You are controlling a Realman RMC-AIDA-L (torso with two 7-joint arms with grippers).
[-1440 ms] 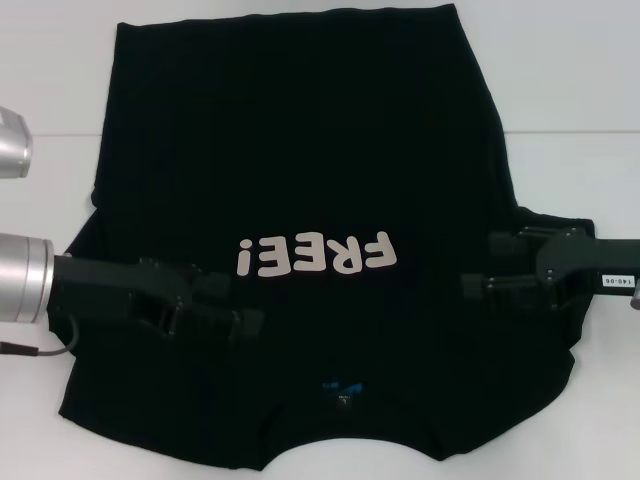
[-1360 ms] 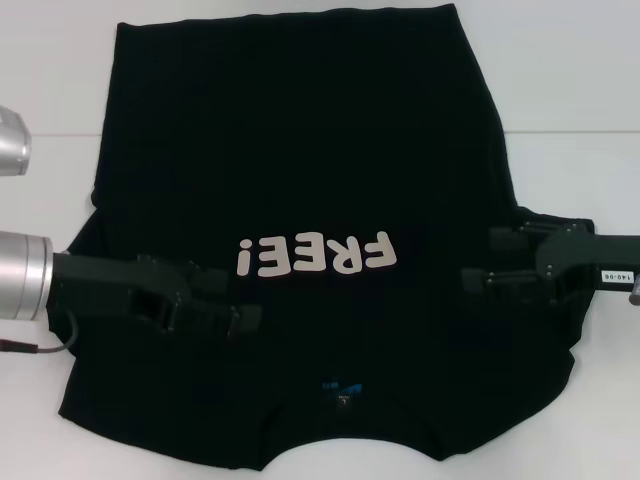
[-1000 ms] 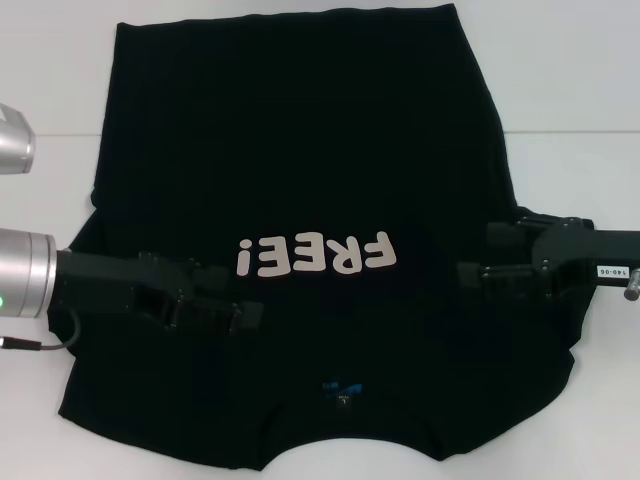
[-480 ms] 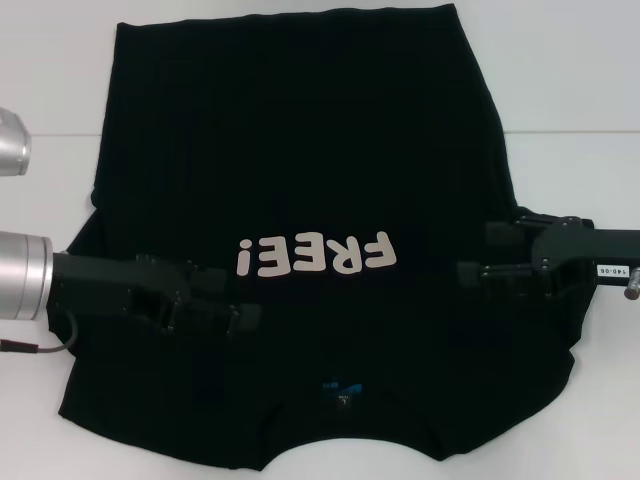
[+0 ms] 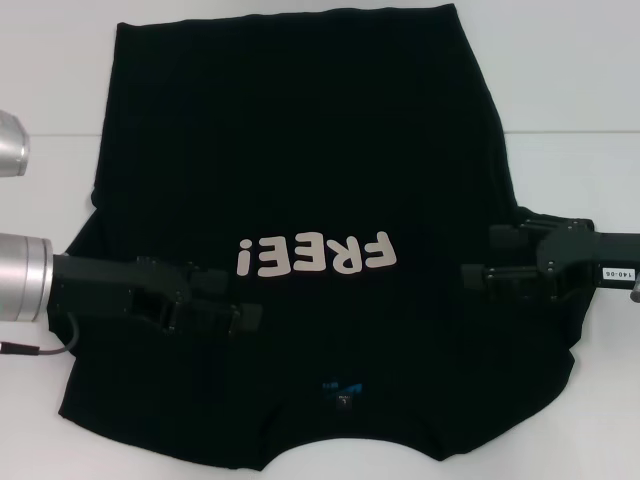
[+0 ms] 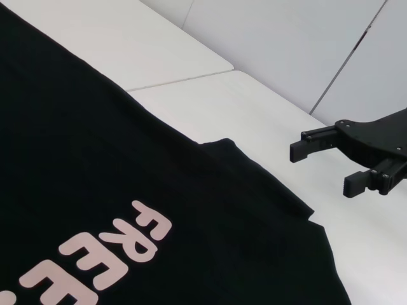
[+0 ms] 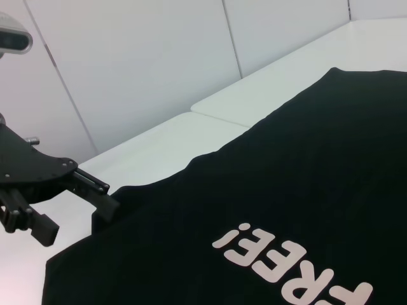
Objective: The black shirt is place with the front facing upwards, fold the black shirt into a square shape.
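Head view: the large black soft-fabric T-shirt with pale "FREE!" lettering (image 5: 300,200) lies spread flat, front up, on the white table (image 5: 570,90), collar toward me and hem at the far edge. I have the left gripper (image 5: 245,318) over the shirt's left chest area beside the left sleeve, and the right gripper (image 5: 472,280) over the right sleeve region. I judge both are staged symmetrically so the two sides can be taken together for the first fold.

Left wrist view: the right gripper (image 6: 321,164) shows across the shirt (image 6: 95,190), its two fingers parted with a clear gap, holding nothing, hanging above the sleeve edge.

Right wrist view: the left gripper (image 7: 79,206) shows likewise, fingers apart and empty, poised well above the cloth (image 7: 267,190). No fold is made yet.
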